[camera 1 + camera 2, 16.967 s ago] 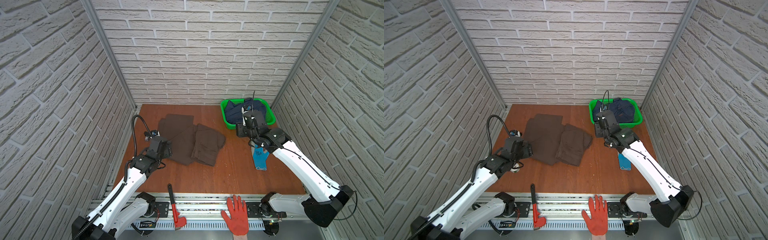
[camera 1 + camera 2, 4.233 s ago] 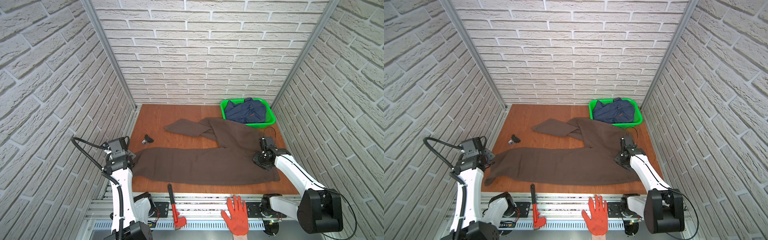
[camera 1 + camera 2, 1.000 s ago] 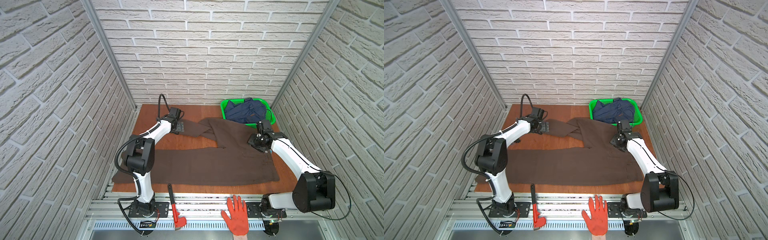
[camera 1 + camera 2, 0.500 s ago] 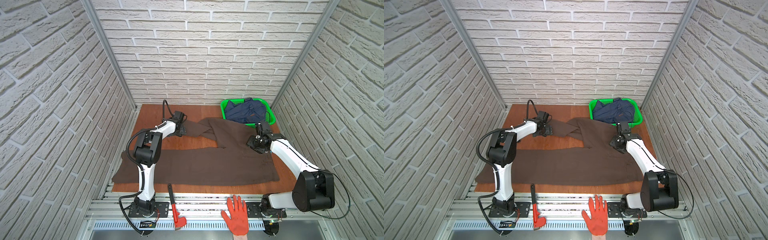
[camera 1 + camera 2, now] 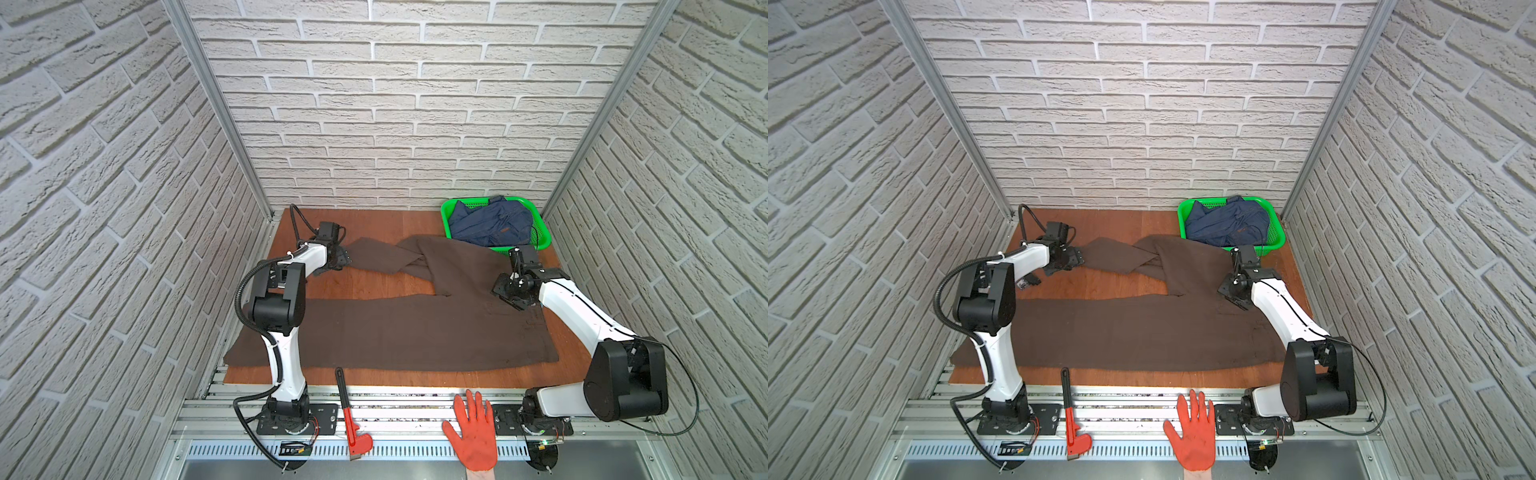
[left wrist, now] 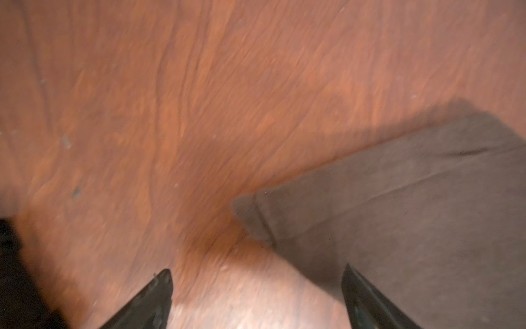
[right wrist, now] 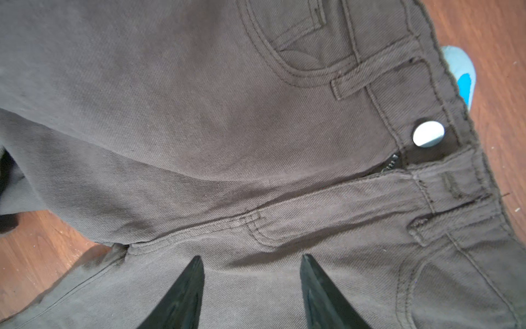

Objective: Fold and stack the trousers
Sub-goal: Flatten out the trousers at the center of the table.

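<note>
Swung over from the near-left corner, the left gripper (image 6: 256,270) gapes wide and empty at the far-left cuff (image 6: 256,216) of the trousers (image 5: 415,328), which lie spread on the table (image 5: 374,216). The right gripper (image 7: 251,257) hovers half-open and empty by the waistband (image 7: 444,182). Flattening, I'd say: pinch that cuff next.

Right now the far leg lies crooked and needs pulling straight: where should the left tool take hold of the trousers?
At the far leg's hem, coming in low from the robot's left. On the trousers that end lies flat and free on the wood, right ahead of the open left tool.
</note>
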Robot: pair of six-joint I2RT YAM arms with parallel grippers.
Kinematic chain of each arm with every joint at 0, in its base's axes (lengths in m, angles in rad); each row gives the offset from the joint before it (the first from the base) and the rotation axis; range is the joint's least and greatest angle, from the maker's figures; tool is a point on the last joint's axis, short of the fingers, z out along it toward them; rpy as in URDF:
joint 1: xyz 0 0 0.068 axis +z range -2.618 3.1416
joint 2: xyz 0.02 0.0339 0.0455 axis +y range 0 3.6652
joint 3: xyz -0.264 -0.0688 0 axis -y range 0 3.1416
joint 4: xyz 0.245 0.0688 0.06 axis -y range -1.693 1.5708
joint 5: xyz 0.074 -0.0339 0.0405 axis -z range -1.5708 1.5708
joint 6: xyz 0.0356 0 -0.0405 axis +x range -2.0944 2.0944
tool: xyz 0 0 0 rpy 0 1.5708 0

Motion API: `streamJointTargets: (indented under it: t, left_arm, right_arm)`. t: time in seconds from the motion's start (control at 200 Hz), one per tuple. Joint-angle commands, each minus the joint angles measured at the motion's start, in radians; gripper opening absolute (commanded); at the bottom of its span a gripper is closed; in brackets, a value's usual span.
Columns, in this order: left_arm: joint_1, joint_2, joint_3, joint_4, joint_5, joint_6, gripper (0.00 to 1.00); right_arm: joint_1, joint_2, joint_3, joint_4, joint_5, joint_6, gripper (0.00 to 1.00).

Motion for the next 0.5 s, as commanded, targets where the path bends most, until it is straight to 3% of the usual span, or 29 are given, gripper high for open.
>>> streamJointTargets:
  t: [0.0,0.185,0.295,0.39,0.495]
  left_arm:
    - [-0.012,0.045,0.052,0.025,0.061,0.003,0.86]
    - [-0.011,0.076,0.096,0.012,0.046,0.008,0.63]
    - [-0.007,0.070,0.098,0.005,0.036,0.012,0.38]
    - [-0.008,0.022,0.079,0.004,0.027,0.022,0.19]
    - [-0.010,-0.081,0.048,-0.005,0.012,0.040,0.08]
  right_arm:
    - [0.010,-0.002,-0.008,0.014,0.003,-0.002,0.56]
    - [0.010,-0.010,-0.002,0.002,0.013,-0.009,0.56]
    - [0.010,-0.010,-0.003,0.002,0.013,-0.008,0.56]
    - [0.010,-0.009,-0.002,0.002,0.011,-0.005,0.56]
    - [0.010,-0.009,0.009,-0.003,0.015,-0.008,0.56]
